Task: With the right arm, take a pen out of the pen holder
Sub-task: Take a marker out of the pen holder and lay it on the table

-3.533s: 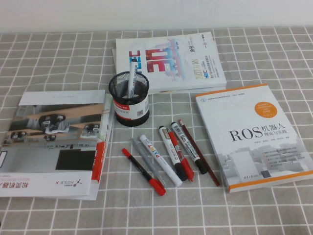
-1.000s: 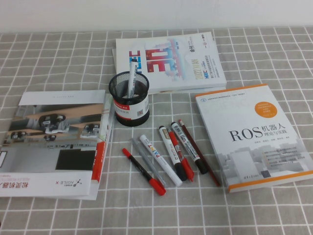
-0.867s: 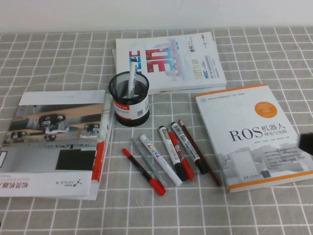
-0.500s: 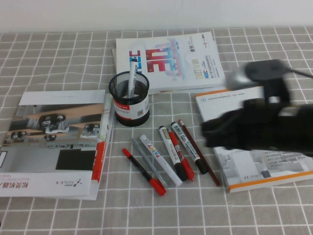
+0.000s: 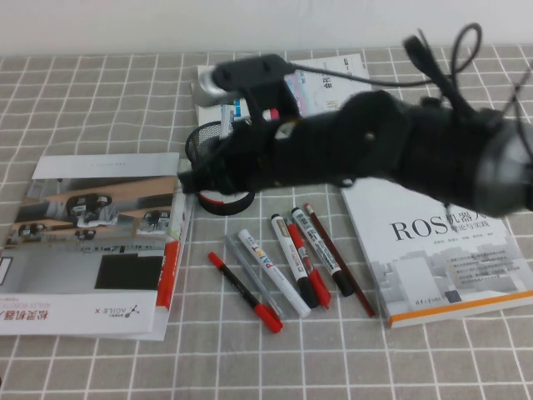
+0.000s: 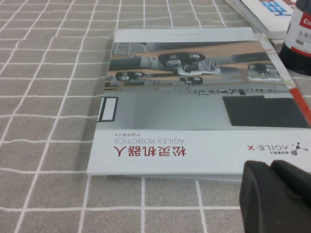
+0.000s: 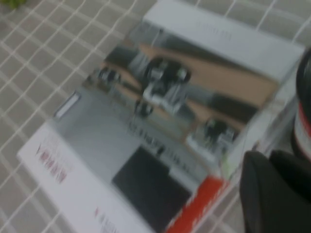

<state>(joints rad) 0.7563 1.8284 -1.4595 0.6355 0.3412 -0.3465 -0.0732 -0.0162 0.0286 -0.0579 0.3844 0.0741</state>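
Observation:
The black mesh pen holder [image 5: 205, 143] stands at the table's middle, mostly covered by my right arm; the white pen inside it is partly hidden. My right gripper [image 5: 194, 178] is shut and empty. It hangs at the holder's left side, over the edge of the AgileX brochure [image 5: 92, 242]. In the right wrist view the shut fingers [image 7: 269, 160] are above that brochure [image 7: 160, 111], with the holder [image 7: 303, 121] beside them. My left gripper [image 6: 270, 166] is shut and empty, low over the cloth by the brochure's [image 6: 194, 107] near edge; the holder [image 6: 299, 43] stands far off.
Several loose pens and markers [image 5: 287, 267] lie in front of the holder. A ROS book [image 5: 441, 258] lies at the right under my right arm, and a magazine [image 5: 333, 79] lies behind the holder. The checked cloth [image 5: 100, 108] covers the table.
My right arm came in from the right edge and swept left across the ROS book to the pen holder, partly hiding the pen. The objects have not moved.

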